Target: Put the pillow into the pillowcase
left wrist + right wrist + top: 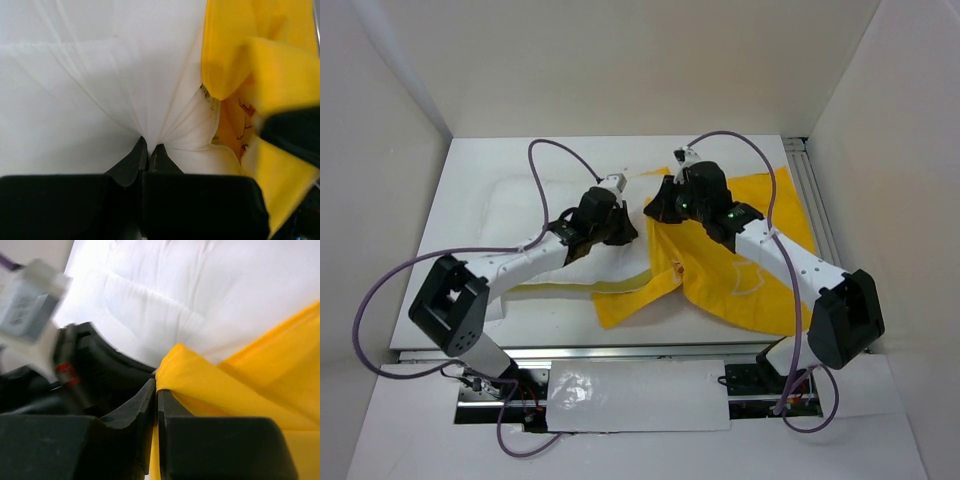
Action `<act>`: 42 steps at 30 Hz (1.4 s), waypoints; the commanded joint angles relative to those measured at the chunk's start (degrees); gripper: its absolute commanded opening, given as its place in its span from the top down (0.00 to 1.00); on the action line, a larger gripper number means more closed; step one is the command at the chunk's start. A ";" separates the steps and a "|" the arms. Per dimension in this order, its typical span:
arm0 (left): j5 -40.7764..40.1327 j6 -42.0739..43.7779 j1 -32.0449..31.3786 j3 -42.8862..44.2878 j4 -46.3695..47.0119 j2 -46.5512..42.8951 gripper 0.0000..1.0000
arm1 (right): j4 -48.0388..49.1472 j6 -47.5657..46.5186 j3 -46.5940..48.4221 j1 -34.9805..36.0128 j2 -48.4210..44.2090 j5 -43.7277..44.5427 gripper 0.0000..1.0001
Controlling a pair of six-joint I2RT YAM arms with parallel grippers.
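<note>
2 wrist views alone reveal left pincer [151, 146] pinching pillow [90, 80], right pincer [156, 390] pinching pillowcase [260, 390].

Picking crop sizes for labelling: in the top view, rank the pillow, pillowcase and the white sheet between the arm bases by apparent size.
1-2, tied: pillowcase and pillow look about alike; the pillow's outline is faint, so I won't rank them.
3: white sheet, clearly smaller.

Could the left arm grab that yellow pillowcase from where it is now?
Probably not yet: the pillowcase lies right beside the left gripper, but its jaws are pinched shut on the pillow.
</note>
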 commanded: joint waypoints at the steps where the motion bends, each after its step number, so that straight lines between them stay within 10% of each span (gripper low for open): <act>1: 5.03 3.92 -1.54 -2.73 7.13 -6.75 1.00 | 3.86 -1.17 -2.50 1.16 0.09 -1.34 0.87; 13: -0.66 9.99 -2.60 -6.25 0.19 -5.53 1.00 | -12.65 -9.53 -1.40 3.36 -8.87 7.33 0.05; 19: -1.73 11.83 -3.12 -9.33 0.97 -7.45 1.00 | -24.70 -5.58 4.67 0.03 -3.08 25.80 0.05; 34: -2.79 13.06 -3.65 -8.80 1.50 -6.93 1.00 | -11.45 -8.29 13.38 -2.97 20.74 14.38 0.20; 36: -2.79 13.06 -3.65 -8.80 1.50 -6.93 1.00 | -10.91 -7.69 13.38 -3.66 22.06 13.59 0.26; 40: -3.32 13.59 -3.65 -8.80 1.50 -6.93 1.00 | -11.52 -5.92 14.53 -4.28 23.82 15.96 0.78; 42: -3.93 13.59 -3.65 -8.80 0.97 -6.93 1.00 | -12.14 -5.92 15.05 -4.28 22.95 18.15 0.84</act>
